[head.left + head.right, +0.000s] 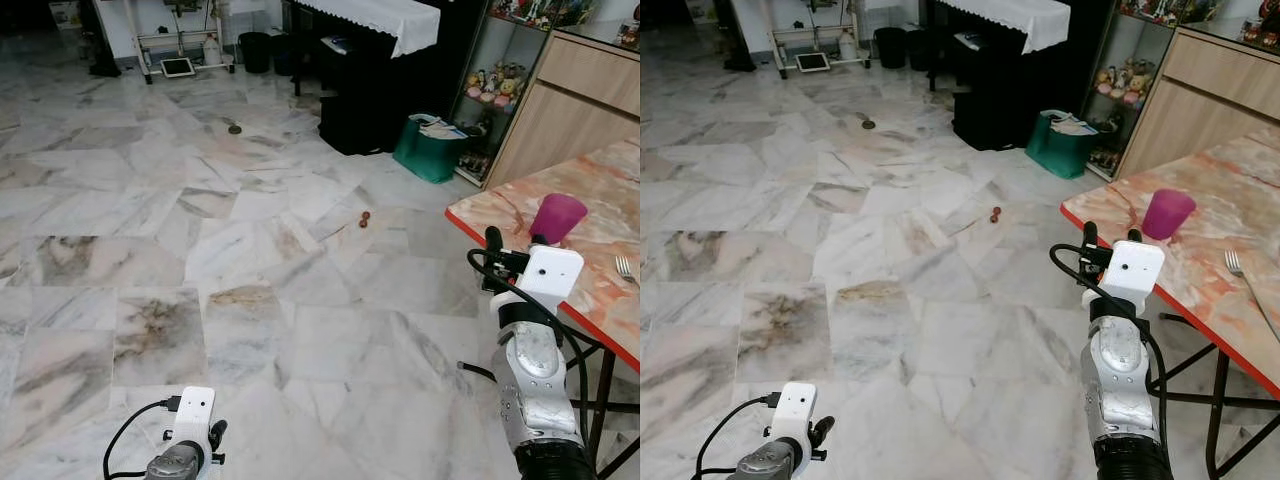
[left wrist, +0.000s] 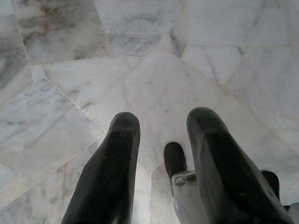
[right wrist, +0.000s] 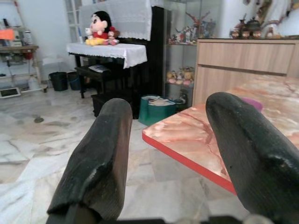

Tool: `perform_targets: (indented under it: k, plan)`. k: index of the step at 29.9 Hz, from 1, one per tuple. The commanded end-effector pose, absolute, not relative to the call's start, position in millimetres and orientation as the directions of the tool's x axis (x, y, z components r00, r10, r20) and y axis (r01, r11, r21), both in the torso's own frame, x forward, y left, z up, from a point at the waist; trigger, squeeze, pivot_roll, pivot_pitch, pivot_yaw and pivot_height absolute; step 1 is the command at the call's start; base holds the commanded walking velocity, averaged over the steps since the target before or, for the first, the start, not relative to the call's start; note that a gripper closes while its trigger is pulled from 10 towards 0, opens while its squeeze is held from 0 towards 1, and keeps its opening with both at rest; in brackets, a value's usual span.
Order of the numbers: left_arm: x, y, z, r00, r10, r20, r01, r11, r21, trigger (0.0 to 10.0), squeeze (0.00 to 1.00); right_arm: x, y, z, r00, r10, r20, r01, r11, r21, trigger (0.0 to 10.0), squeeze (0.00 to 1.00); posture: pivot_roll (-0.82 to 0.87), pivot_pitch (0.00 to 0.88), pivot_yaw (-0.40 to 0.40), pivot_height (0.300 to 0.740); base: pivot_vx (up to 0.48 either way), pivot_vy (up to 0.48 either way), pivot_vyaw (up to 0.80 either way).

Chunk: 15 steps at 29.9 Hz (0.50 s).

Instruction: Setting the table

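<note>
At the right edge of the head views stands the surface [image 1: 1200,215], a marble-patterned top with a red rim on dark metal legs. A purple cup [image 1: 1167,213] sits upright on it near the corner closest to the robot, and a fork [image 1: 1244,278] lies further right, well apart from the cup. The right pincer [image 1: 1108,240] is raised at lower right of the frame, just beside the surface's near edge and short of the cup, touching neither. Its fingers [image 3: 100,158] stand wide apart with nothing between them; in the right wrist view the red rim shows in the gap and a sliver of the purple cup behind the right finger. The left pincer [image 1: 205,445] hangs low at the lower left of the frame over the marble floor [image 1: 200,250]; its fingers [image 2: 110,172] are parted and hold nothing, with floor tiles and a black-and-grey object beyond them. Past the surface, at upper right, is a wooden cabinet [image 1: 575,95]. At top centre a dark piano [image 1: 385,70] carries a white lace cloth, with a green bag [image 1: 432,148] on the floor beside it. A small dark speck [image 1: 365,219] lies on the tiles mid-frame.
</note>
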<state>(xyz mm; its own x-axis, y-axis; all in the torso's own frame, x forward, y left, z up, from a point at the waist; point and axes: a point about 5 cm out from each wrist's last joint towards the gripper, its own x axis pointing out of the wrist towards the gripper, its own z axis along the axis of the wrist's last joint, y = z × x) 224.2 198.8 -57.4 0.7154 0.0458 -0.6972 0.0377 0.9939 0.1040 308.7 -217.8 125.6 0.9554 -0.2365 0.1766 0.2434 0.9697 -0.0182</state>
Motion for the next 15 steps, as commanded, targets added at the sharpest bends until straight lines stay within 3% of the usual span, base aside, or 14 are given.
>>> perform_targets:
  k: [1, 15]
  plan:
    - [221.5, 196.7, -60.0, 0.699, 0.043, -0.714, 0.060, 0.991, 0.119, 10.0, 0.00, 310.3, -220.3, 128.0, 0.954, -0.239, 0.179, 0.248, 0.968, -0.026, 10.0, 0.00, 0.06, 0.000, -0.052, 0.740, 0.000, -0.281, 0.00]
    - [222.9, 197.8, -58.9, 0.703, 0.047, -0.709, 0.065, 0.989, 0.130, 10.0, 0.00, 312.1, -218.8, 130.0, 0.954, -0.234, 0.187, 0.242, 0.970, -0.022, 10.0, 0.00, 0.06, 0.000, -0.053, 0.740, 0.000, -0.292, 0.00]
